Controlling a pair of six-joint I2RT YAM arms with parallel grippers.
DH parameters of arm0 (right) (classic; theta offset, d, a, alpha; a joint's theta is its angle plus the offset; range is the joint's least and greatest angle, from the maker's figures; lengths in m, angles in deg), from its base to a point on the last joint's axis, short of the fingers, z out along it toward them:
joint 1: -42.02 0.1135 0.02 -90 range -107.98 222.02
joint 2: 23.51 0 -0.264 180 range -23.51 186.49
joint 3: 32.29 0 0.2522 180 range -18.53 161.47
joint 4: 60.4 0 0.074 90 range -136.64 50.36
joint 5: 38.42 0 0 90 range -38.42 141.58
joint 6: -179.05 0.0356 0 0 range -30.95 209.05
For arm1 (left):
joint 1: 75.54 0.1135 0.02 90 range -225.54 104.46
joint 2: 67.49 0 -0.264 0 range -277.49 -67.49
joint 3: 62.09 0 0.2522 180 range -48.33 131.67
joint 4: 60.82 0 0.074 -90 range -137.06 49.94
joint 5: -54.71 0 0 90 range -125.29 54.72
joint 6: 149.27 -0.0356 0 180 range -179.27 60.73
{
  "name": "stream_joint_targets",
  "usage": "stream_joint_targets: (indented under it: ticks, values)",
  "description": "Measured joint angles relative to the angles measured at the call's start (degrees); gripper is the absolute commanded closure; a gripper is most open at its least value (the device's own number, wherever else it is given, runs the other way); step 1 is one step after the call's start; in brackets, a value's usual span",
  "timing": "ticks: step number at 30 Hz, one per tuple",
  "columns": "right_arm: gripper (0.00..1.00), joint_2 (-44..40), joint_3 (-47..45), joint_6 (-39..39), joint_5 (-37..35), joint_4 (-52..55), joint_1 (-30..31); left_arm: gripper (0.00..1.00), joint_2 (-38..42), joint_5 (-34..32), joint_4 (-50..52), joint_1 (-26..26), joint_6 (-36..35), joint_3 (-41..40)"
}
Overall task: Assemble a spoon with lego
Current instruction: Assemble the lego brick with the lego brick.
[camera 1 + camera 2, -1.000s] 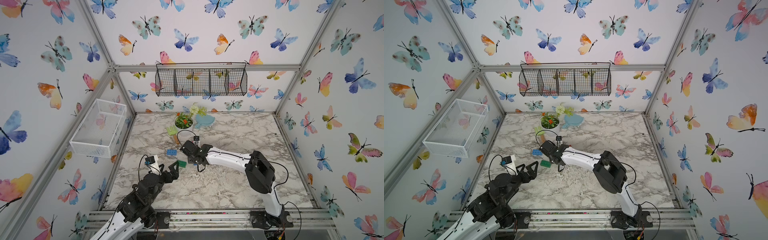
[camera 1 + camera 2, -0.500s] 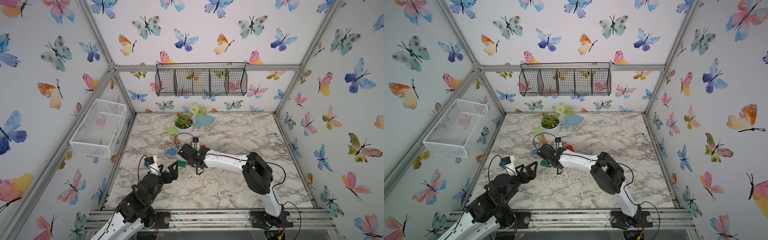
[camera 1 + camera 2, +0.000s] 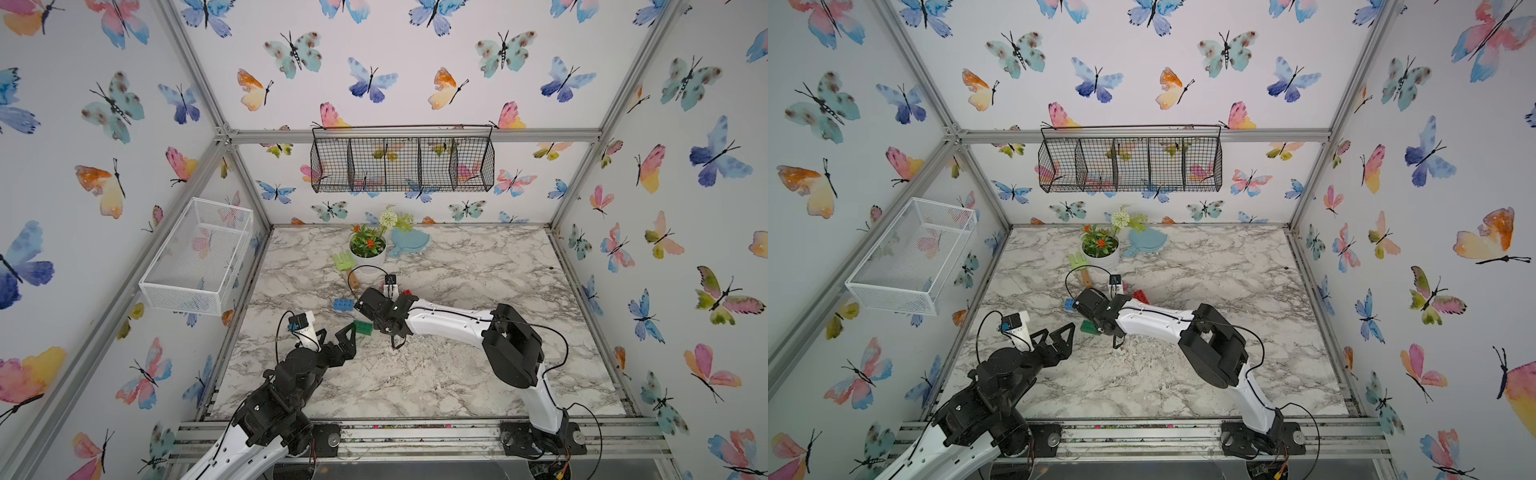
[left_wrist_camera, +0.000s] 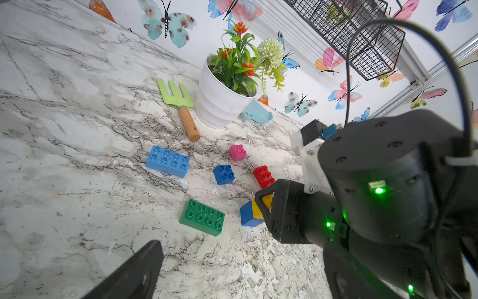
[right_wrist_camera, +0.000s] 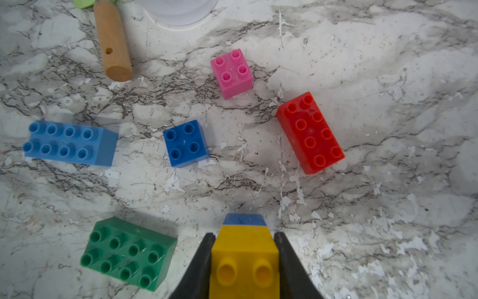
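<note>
marble tabletop (image 3: pixel 436 374), butterfly walls (image 3: pixel 395 54), scattered lego (image 4: pixel 167 161)

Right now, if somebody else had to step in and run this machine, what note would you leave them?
Right gripper: shut on the yellow brick, which is joined to a dark blue brick.
Left gripper: open, empty, near the green brick.
Loose on the marble table: green brick, light-blue brick, small dark blue brick, pink brick, red brick.
Done: the yellow and blue pair, a start on the spoon's stem.
Left: join the other five bricks.
</note>
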Motion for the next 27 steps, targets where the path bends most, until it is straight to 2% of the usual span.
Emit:
stream_joint_targets:
  ticks: [11,15,20,24,27]
  values:
    - [0.43,0.02,2.64,-1.29,2.16,2.4,-0.13,0.02,-0.11,0.33,0.02,0.0,1.49,0.04]
    - [0.34,0.02,3.93,-2.03,2.78,2.69,-0.22,0.02,-0.61,0.66,0.46,0.0,2.1,0.74]
    - [0.26,-0.7,3.98,-2.8,3.69,2.67,-0.22,0.02,-0.68,0.61,0.59,0.0,2.89,1.18]
    - [0.11,-6.32,0.22,-4.81,4.11,1.05,-0.31,0.02,-1.22,0.44,1.36,0.0,3.72,1.64]
    - [0.03,-13.86,-3.56,-6.93,4.52,0.28,-1.09,0.02,-5.68,0.17,3.96,0.0,4.35,4.9]
